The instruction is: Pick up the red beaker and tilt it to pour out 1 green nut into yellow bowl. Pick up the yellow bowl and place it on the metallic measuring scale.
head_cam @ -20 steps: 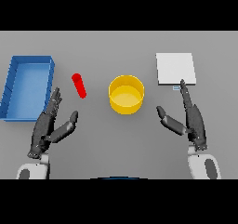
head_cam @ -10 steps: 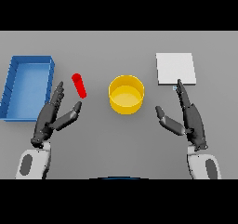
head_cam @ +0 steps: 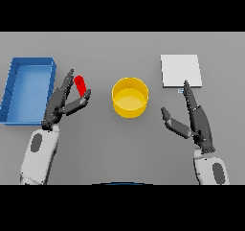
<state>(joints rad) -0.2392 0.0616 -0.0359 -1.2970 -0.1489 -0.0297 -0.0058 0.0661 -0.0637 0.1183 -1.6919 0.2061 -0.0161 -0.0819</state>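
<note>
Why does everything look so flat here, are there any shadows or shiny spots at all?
Head view: lighting is even and soft, with no clear shadows on the grey table. The yellow bowl is brighter inside than on its wall. The white scale shows no glare. Edges of the red beaker look slightly soft.

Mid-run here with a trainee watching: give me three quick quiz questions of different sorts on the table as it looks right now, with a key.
1. True or false: the yellow bowl already sits on the metallic measuring scale.
2. Multiple choice: the red beaker lies nearest to A) the right hand, B) the left hand, C) the scale.
3. Fill in: the blue tray lies at the table's far ____ side, as the robot sees it.

Key:
1. False. The bowl stands on the table, between the beaker and the scale.
2. B. The left hand's open fingers reach up on either side of the beaker, not yet closed on it.
3. Left.
</note>
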